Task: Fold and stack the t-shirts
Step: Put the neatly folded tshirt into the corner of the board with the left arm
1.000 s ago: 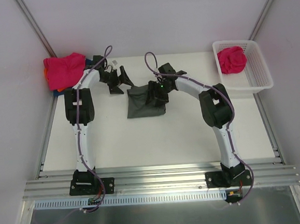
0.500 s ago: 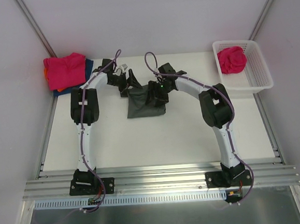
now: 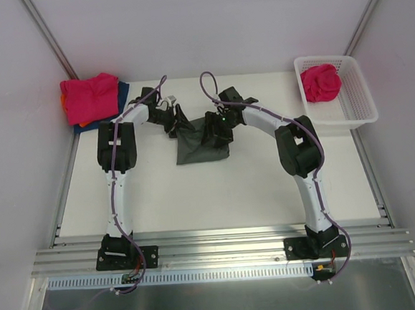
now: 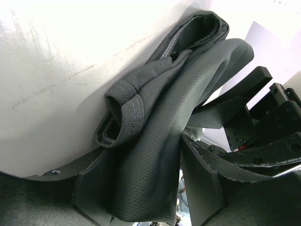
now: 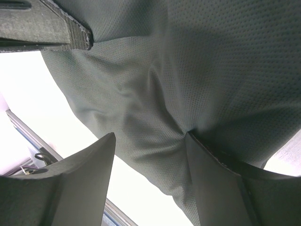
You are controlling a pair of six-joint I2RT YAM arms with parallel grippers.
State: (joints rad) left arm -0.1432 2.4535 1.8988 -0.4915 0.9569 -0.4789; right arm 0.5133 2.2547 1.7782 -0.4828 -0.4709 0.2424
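The dark grey t-shirt (image 3: 201,147) is seen folded into a near-square packet on the bench (image 3: 196,199), well left of the basket (image 3: 362,114), its slightly longer side running toward the basket. The edge turned away from the basket is taken between the left gripper (image 4: 143,150) fingers; whether it is clamped cannot be told. The right gripper (image 5: 149,136) is held wide, one finger pressed into the cloth nearer the basket.

Both arms fwd, elbows out; L claw (image 3: 181,122) & R claw (image 3: 212,130) near each other; R jaws apart.
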